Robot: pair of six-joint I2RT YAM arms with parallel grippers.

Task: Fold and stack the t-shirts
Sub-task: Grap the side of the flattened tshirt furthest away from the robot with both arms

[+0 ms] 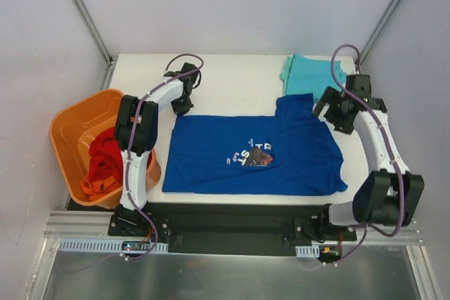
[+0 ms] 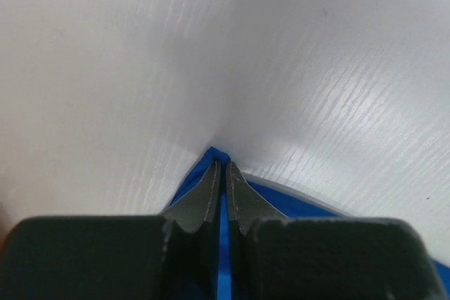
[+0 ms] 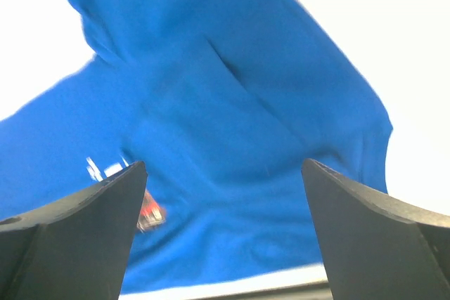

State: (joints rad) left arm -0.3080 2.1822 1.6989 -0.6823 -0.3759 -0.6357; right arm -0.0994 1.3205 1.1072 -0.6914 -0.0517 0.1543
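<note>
The royal blue t-shirt (image 1: 253, 156) with its white-lettered chest graphic (image 1: 251, 155) lies spread flat on the white table. My left gripper (image 1: 181, 105) is at its far left corner. In the left wrist view the left gripper (image 2: 225, 164) is shut on a fold of the blue cloth (image 2: 291, 201). My right gripper (image 1: 330, 112) hovers over the shirt's far right part. In the right wrist view the right gripper (image 3: 223, 165) is open and empty above the blue shirt (image 3: 225, 68). The light teal shirt (image 1: 306, 77) lies folded at the back right. The red shirt (image 1: 104, 159) is bunched in the tub.
The orange plastic tub (image 1: 70, 128) stands off the table's left edge, beside the left arm. White walls close in the back and both sides. The black base rail (image 1: 232, 219) runs along the near edge.
</note>
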